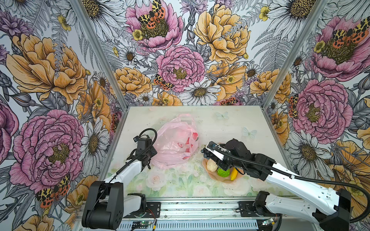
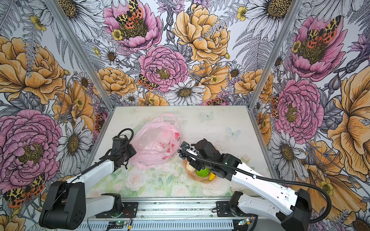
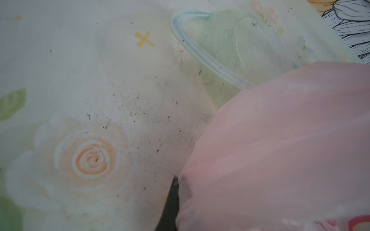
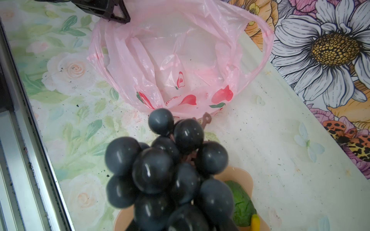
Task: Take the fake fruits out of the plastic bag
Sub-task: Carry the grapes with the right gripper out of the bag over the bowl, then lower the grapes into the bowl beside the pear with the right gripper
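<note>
The pink plastic bag [image 1: 176,144] [image 2: 156,146] lies crumpled at mid-table, its mouth open toward my right wrist view [image 4: 180,60], where no fruit shows inside. My left gripper [image 1: 148,159] [image 2: 124,158] is shut on the bag's near left edge; one dark finger [image 3: 172,200] presses against the pink film [image 3: 280,150]. My right gripper [image 1: 209,153] [image 2: 185,152] is shut on the dark grape bunch [image 1: 205,154] [image 2: 180,153] [image 4: 170,170], held in the air over the edge of the dish. The grapes hide its fingertips.
A peach-pink dish [image 1: 211,177] [image 2: 192,178] [image 4: 240,174] under my right arm holds a cream pear [image 1: 211,165], a bumpy green fruit [image 1: 223,172] [image 4: 242,202] and a yellow banana [image 1: 233,174] [image 4: 255,222]. A metal rail [image 1: 200,210] runs along the front, and flowered walls close in the other sides.
</note>
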`<state>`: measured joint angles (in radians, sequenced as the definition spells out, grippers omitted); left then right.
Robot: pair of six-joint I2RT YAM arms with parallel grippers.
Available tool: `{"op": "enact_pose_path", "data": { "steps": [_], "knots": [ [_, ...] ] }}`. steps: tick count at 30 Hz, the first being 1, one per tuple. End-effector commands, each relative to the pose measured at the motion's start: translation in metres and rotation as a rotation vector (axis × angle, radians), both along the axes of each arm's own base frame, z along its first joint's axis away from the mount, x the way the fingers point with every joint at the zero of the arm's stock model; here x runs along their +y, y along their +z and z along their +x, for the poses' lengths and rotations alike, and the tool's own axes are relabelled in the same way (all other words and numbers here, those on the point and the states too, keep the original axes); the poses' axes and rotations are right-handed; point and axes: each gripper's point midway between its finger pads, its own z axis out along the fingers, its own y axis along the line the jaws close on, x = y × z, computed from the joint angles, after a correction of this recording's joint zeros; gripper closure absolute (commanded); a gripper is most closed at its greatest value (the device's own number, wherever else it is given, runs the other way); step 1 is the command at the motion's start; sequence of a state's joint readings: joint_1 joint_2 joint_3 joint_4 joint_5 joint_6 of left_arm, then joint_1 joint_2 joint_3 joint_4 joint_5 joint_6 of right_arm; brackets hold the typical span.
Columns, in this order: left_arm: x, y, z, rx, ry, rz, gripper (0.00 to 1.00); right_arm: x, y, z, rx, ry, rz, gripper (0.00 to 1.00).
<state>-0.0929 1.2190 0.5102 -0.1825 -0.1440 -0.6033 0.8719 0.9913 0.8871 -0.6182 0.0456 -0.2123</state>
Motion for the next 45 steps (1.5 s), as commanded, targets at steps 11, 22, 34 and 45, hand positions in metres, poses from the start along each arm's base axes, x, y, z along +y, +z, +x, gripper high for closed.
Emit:
{"op": "enact_pose_path", "data": {
  "steps": [11, 22, 34, 45],
  "knots": [
    [-0.001, -0.004, 0.001, 0.002, -0.014, -0.012, 0.97, -0.031, -0.042, -0.033, 0.092, 0.094, -0.192, 0.62],
    [-0.001, -0.004, 0.001, 0.003, -0.014, -0.010, 0.98, -0.043, -0.056, -0.039, 0.048, 0.125, -0.252, 0.60],
    [-0.002, -0.004, 0.001, 0.004, -0.017, -0.010, 0.97, -0.041, -0.070, -0.043, 0.051, 0.159, -0.281, 0.56],
    [-0.002, -0.004, 0.001, 0.002, -0.020, -0.011, 0.97, -0.036, -0.081, -0.040, 0.059, 0.165, -0.306, 0.54]
  ]
}}
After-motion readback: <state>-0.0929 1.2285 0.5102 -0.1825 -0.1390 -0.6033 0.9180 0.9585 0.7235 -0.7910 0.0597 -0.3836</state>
